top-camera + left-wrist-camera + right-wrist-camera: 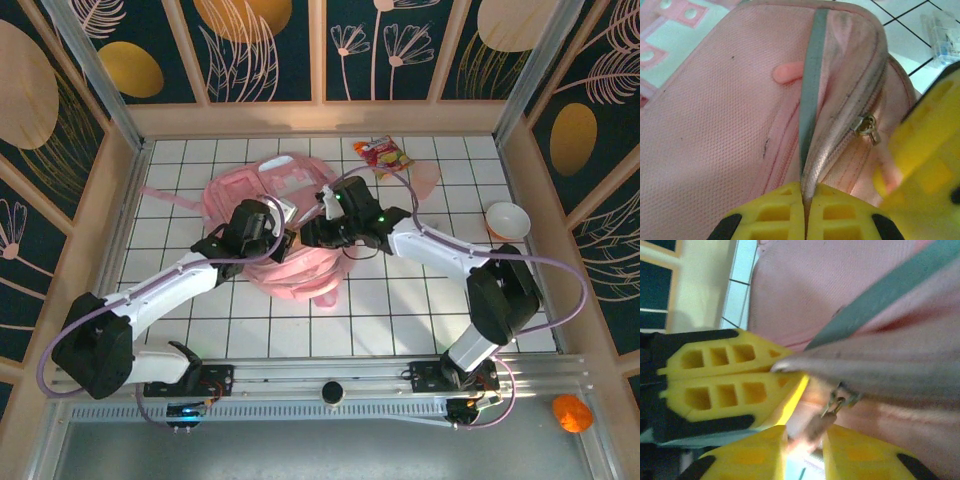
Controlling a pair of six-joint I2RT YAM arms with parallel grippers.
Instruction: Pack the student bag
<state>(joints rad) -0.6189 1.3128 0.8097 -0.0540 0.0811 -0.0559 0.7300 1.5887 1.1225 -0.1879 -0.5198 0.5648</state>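
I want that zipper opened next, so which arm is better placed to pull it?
Right: the right fingers flank the zipper pull; the left fingers are pinched shut on the student bag at its edge, steadying it.

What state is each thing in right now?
bag: lying on table, edge pinched.
left gripper: shut on bag edge.
right gripper: around zipper pull, grip unclear.
bowl: upright, empty.
snack packet: lying flat.

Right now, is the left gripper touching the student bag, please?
Touching. The left wrist view shows the left gripper pinching a fold of the student bag.
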